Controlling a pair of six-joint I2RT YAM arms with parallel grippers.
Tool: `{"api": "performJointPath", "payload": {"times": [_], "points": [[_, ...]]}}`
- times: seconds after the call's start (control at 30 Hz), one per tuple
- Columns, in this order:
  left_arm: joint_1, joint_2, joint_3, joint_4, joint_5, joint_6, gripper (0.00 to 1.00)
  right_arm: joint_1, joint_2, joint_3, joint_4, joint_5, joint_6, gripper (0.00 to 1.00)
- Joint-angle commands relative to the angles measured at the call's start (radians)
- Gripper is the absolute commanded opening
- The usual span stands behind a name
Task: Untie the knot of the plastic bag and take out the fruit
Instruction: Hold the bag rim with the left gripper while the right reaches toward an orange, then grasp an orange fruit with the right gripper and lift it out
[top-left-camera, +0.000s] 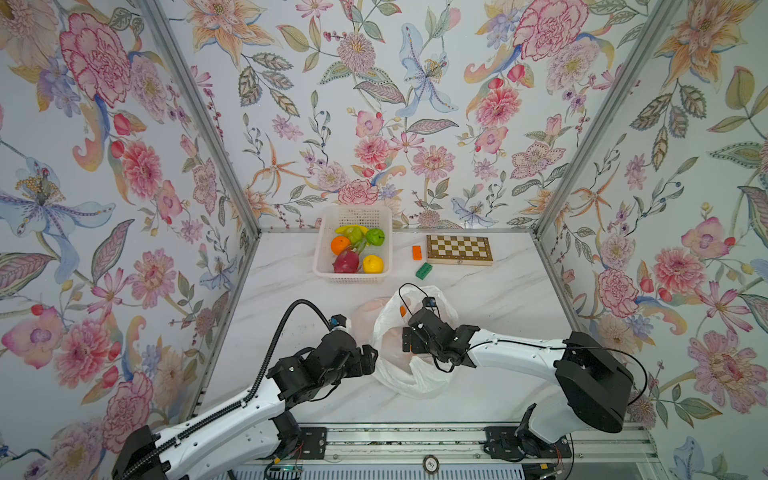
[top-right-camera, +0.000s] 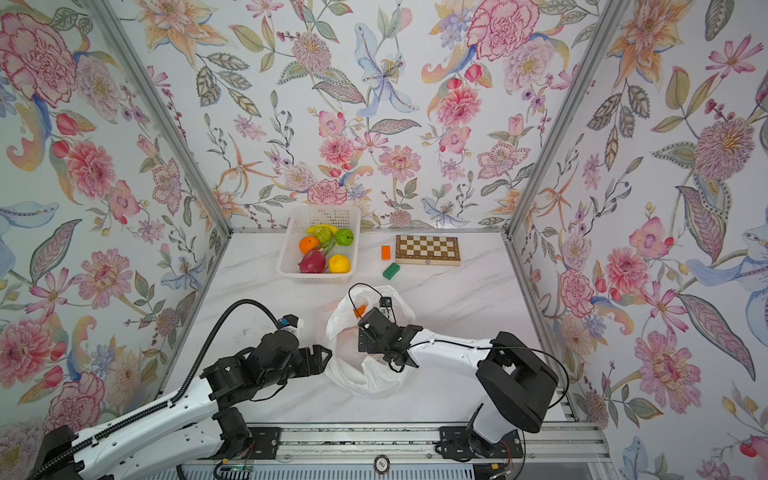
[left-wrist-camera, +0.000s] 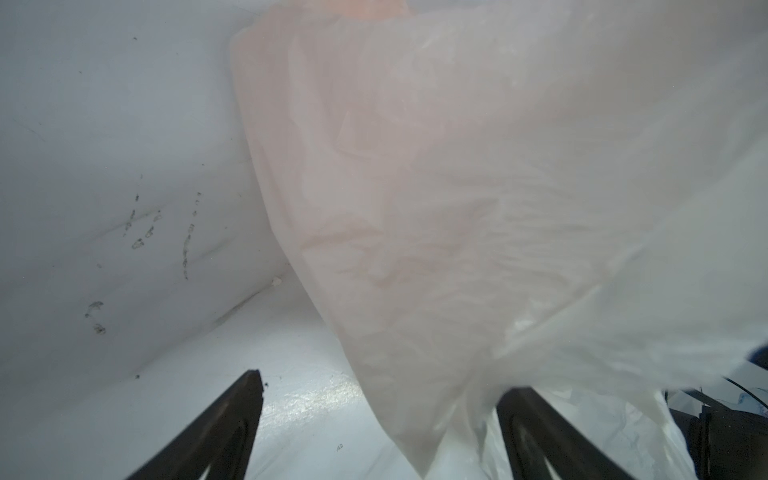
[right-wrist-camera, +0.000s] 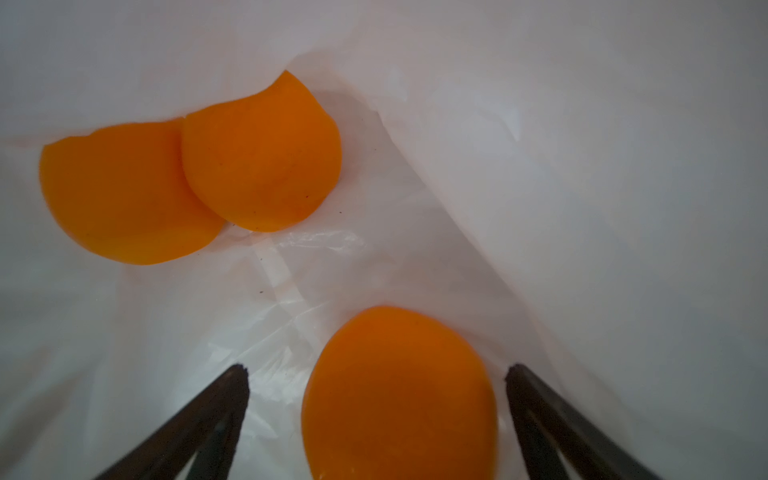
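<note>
Extraction in hand: inside the open plastic bag (top-left-camera: 399, 374), toward the counter's (top-left-camera: 498, 299) front edge, my right gripper (right-wrist-camera: 377, 369) stands jaws apart astride an orange (right-wrist-camera: 399, 399), while the left gripper (left-wrist-camera: 381, 383), also apart, sits at the bag's side; next, I judge, calls for a square close on that orange.

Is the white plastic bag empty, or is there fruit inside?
Not empty: the right wrist camera, looking inside the bag, shows three oranges lying there.

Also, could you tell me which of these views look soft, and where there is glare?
Left wrist view: the thin translucent white plastic bag is blurred, with glare on the white marble table. Right wrist view: the nearest round orange fruit is soft and dim. Both top views: sharp, evenly lit.
</note>
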Motion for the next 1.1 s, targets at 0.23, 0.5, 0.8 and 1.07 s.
{"api": "performJointPath", "payload": {"times": [0.23, 0.5, 0.8, 1.07], "points": [[-0.009, -0.078, 0.082, -0.027, -0.174, 0.123, 0.91, -0.003, 0.055, -0.021, 0.021, -0.029, 0.038, 0.73], [-0.008, -0.037, 0.181, -0.006, -0.294, 0.288, 0.94, -0.003, 0.013, -0.034, 0.056, -0.029, 0.024, 0.58], [-0.007, 0.046, 0.205, 0.119, -0.187, 0.319, 0.94, -0.002, -0.040, -0.044, 0.076, -0.047, 0.022, 0.50], [-0.007, 0.166, 0.254, 0.142, -0.250, 0.334, 0.95, 0.005, -0.126, -0.079, 0.173, -0.084, 0.044, 0.49]]}}
